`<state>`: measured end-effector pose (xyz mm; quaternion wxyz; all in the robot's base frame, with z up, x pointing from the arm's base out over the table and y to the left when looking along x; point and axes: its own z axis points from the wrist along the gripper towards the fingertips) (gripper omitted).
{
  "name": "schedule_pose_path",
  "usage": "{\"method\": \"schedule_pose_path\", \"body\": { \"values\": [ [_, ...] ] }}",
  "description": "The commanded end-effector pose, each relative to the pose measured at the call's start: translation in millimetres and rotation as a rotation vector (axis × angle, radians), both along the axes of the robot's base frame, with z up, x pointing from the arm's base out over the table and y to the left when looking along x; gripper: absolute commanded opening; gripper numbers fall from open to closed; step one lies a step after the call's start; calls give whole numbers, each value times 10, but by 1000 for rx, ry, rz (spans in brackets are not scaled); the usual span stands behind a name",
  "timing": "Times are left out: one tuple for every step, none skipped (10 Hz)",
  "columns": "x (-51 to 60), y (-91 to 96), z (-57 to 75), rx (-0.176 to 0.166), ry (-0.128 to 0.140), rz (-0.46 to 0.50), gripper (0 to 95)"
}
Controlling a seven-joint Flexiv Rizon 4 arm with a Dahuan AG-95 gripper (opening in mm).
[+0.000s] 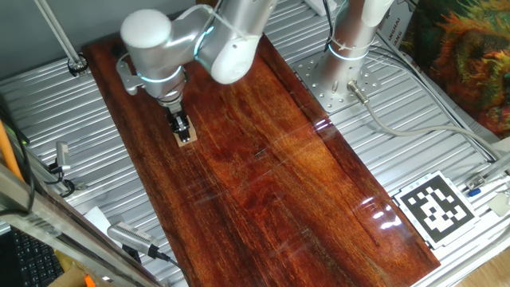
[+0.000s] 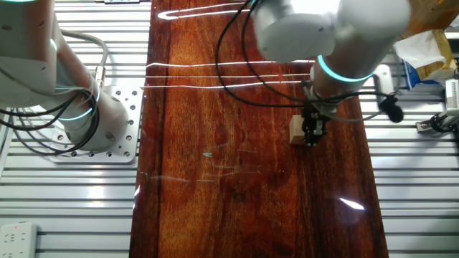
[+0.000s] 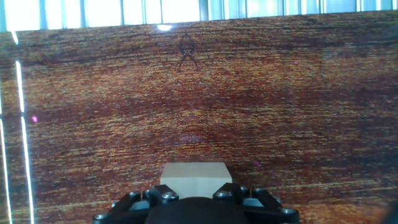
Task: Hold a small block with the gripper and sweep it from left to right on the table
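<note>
One small block (image 2: 295, 130) near table (image 2: 215, 215) edge

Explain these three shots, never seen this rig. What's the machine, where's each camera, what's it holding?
It is one robot arm, silver-white with a teal ring, ending in a narrow black two-fingered claw. Two pictures come from fixed cameras looking down on the table from different sides. The third comes from a camera on the hand itself, looking along the fingers, so the dark shape at its bottom edge is the claw.

The table is a long glossy reddish-brown board lying on ribbed grey metal. The white column beside it is the arm's base. A black-and-white marker tag lies off the board.

The claw is down at the board, with a small tan wooden block at its tip. It appears to be gripping the block, which looks to be resting on the wood.
</note>
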<state>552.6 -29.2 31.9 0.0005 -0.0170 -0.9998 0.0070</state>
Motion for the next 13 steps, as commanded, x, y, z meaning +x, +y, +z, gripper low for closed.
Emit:
{"method": "schedule_pose_path", "body": {
  "values": [
    [43, 17, -156, 8, 13, 5, 380],
    [44, 17, -167, 8, 17, 2, 380],
    [42, 18, -146, -7, 46, -1, 380],
    [37, 17, -150, 0, 73, -7, 380],
    [40, 17, -150, 51, 17, -33, 380],
    [42, 17, -150, 38, 10, -17, 380],
    [46, 18, -148, 37, 14, -17, 380],
    [46, 18, -148, 13, 45, -1, 380],
    [45, 18, -146, 15, 56, -2, 380],
    [45, 18, -146, 5, 44, 1, 380],
    [47, 18, -151, 14, 5, 0, 380],
    [52, 18, -155, 30, -8, -9, 380],
    [53, 18, -152, -7, 25, 18, 380]
  ]
}}
